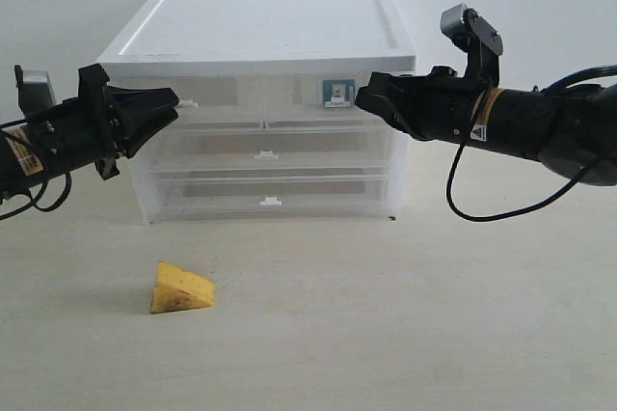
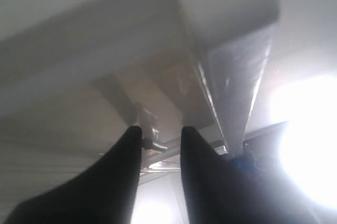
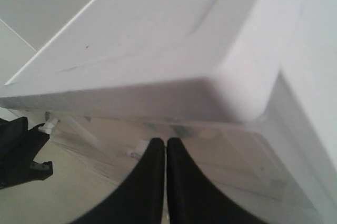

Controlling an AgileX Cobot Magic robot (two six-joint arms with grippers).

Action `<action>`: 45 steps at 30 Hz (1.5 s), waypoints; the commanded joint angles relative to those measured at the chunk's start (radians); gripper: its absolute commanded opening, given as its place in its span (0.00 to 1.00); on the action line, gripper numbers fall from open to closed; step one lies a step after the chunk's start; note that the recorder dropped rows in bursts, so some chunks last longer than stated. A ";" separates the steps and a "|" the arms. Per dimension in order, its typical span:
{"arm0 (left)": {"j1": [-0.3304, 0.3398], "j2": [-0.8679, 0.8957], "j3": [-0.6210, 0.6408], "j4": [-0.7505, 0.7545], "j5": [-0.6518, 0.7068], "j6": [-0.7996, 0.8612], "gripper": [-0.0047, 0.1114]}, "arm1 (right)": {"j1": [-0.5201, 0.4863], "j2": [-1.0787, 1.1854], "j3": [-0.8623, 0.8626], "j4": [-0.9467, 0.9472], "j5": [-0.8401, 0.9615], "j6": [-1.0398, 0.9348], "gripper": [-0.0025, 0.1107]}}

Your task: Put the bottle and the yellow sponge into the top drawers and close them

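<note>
L pincer (image 1: 176, 102): black, two tapered fingers, on arm coming in from left. Jaws parted, not clenched on anything that shows. Tips level w/ top row of chest.
small white tab handle (image 2: 150, 139): between L pincer's fingers, close against one finger, gap on other side. Wrist view blurry, so can't tell if it's touched.
yellow-orange wedge-shaped sponge (image 1: 180, 288): below L pincer's tips, well apart from them, on pale table (image 1: 405, 334) in front of chest. Nothing holds it.
L half-width translucent plastic drawer (image 1: 224, 93): straight ahead of L pincer, carries the tab at its fingertips. Front looks flush w/ chest frame. No contents made out.
white-topped translucent plastic chest (image 1: 260, 30): between the two pincers, lid above both.
two full-width translucent drawers (image 1: 270, 165): lower than both pincers, each w/ white tab, fronts flush.
R half-width translucent plastic drawer (image 1: 294, 93): just ahead of R pincer's tip, front looks flush.
small white plastic bottle w/ blue-teal label (image 1: 337, 94): inside R half-width drawer. Only the label patch shows through the front, just beside R pincer's tip, on side toward L pincer.
R pincer (image 1: 362, 95): black, on arm coming in from right. Clenched, fingers pressed together, grasping nothing. Tip at the R drawer front near chest's R corner. Touching or just off, can't tell.
</note>
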 commanded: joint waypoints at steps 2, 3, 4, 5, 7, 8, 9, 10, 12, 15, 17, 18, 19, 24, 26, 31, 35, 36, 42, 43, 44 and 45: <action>-0.019 -0.002 -0.008 -0.033 -0.010 -0.011 0.25 | 0.000 -0.002 -0.005 0.004 0.005 -0.010 0.02; -0.024 -0.002 -0.008 -0.031 0.002 -0.011 0.26 | 0.000 -0.002 -0.005 0.004 0.005 -0.010 0.02; -0.028 -0.002 -0.010 -0.031 0.018 -0.009 0.29 | 0.000 -0.002 -0.005 0.004 0.005 -0.010 0.02; -0.030 -0.002 -0.016 -0.031 0.031 -0.007 0.32 | 0.000 -0.002 -0.005 0.004 0.005 -0.010 0.02; -0.030 -0.002 -0.022 -0.029 0.054 -0.007 0.41 | 0.000 -0.002 -0.005 0.004 0.005 -0.010 0.02; -0.028 -0.002 -0.022 -0.033 0.054 -0.007 0.45 | 0.000 -0.002 -0.005 0.004 0.005 -0.010 0.02; -0.028 -0.002 -0.022 -0.033 0.054 -0.007 0.47 | 0.000 -0.002 -0.005 0.004 0.005 -0.010 0.02; -0.028 -0.002 -0.022 -0.033 0.054 -0.007 0.48 | 0.000 -0.002 -0.005 0.004 0.005 -0.010 0.02; -0.028 -0.002 -0.022 -0.033 0.056 -0.007 0.48 | 0.000 -0.002 -0.005 0.006 0.005 -0.008 0.02; -0.028 -0.002 -0.022 -0.039 0.056 -0.004 0.39 | 0.000 -0.002 -0.005 0.006 0.005 -0.008 0.02; -0.028 -0.002 -0.022 -0.050 0.056 0.014 0.28 | 0.000 -0.002 -0.005 0.006 0.005 -0.008 0.02; -0.028 -0.002 -0.022 -0.055 0.056 0.027 0.22 | 0.000 -0.002 -0.005 0.006 0.005 -0.008 0.02; -0.028 -0.002 -0.022 -0.060 0.056 0.038 0.15 | 0.000 -0.002 -0.005 0.006 0.005 -0.008 0.02; -0.028 -0.002 -0.022 -0.053 0.056 0.064 0.07 | 0.000 -0.002 -0.005 0.006 0.005 -0.008 0.02; -0.028 -0.002 -0.022 -0.043 0.054 0.064 0.07 | 0.000 -0.002 -0.005 0.006 0.005 -0.008 0.02; -0.028 -0.002 -0.004 -0.034 0.013 0.064 0.07 | 0.000 -0.002 -0.005 0.006 0.005 -0.008 0.02; -0.028 -0.004 0.026 -0.034 -0.002 0.068 0.07 | 0.000 -0.002 -0.005 0.007 0.005 -0.010 0.02; -0.028 -0.004 0.033 -0.031 -0.002 0.068 0.07 | 0.000 -0.002 -0.005 0.007 0.005 -0.010 0.02; -0.030 -0.006 0.091 -0.026 -0.011 0.072 0.07 | 0.000 -0.002 -0.005 0.007 0.005 -0.010 0.02; -0.030 -0.011 0.100 -0.023 -0.011 0.076 0.07 | 0.000 -0.002 -0.005 0.007 0.005 -0.010 0.02; -0.030 -0.020 0.108 -0.021 -0.011 0.081 0.07 | 0.000 -0.002 -0.005 0.007 0.005 -0.010 0.02; -0.030 -0.029 0.119 -0.018 -0.011 0.088 0.07 | 0.000 -0.002 -0.005 0.007 0.005 -0.010 0.02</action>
